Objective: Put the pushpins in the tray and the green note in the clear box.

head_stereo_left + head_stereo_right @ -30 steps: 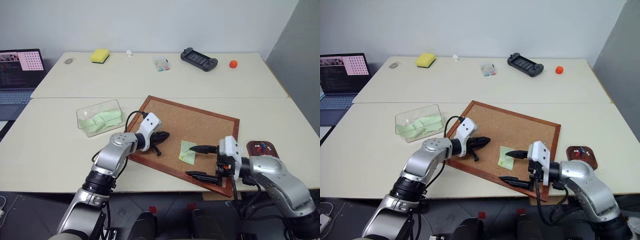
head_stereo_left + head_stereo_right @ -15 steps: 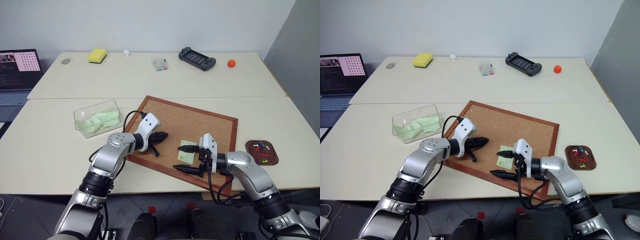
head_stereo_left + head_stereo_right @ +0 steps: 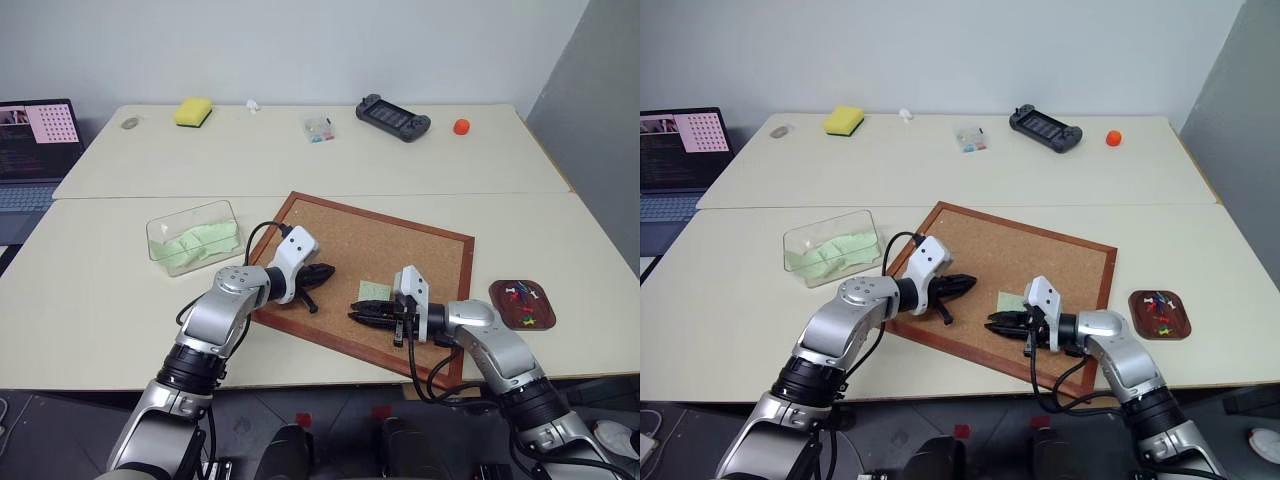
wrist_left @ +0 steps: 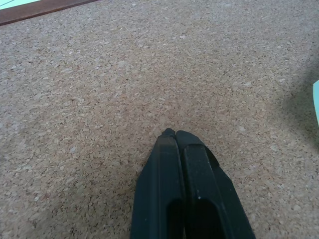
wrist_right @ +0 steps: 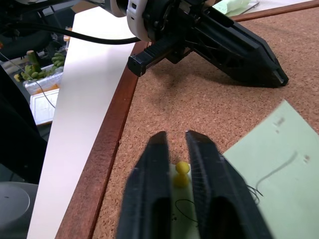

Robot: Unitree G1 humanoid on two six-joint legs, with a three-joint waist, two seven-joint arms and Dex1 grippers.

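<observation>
The green note [image 5: 269, 189] lies on the corkboard [image 3: 400, 240], held by a yellow pushpin [image 5: 181, 173] at its corner. My right gripper [image 3: 356, 308] lies low over the board at the note's near edge, and its fingers [image 5: 149, 199] are closing on that pushpin's head. My left gripper [image 3: 328, 270] rests shut and empty on the cork just left of the note; its tip [image 5: 279, 77] also appears in the right wrist view. The tray [image 3: 496, 296] sits right of the board with several pushpins [image 3: 522, 300] in it. The clear box [image 3: 160, 232], left of the board, holds green paper.
Along the table's far side lie a yellow sponge [image 3: 192, 110], a small clear case [image 3: 319, 128], a black game controller [image 3: 395, 118] and an orange ball [image 3: 461, 126]. A laptop [image 3: 35, 140] stands at the far left. The board's raised wooden frame [image 3: 300, 320] runs under both arms.
My right gripper moved left and down to the note's corner, and its wide-open jaws nearly closed on the yellow pushpin. The left gripper stayed put.
</observation>
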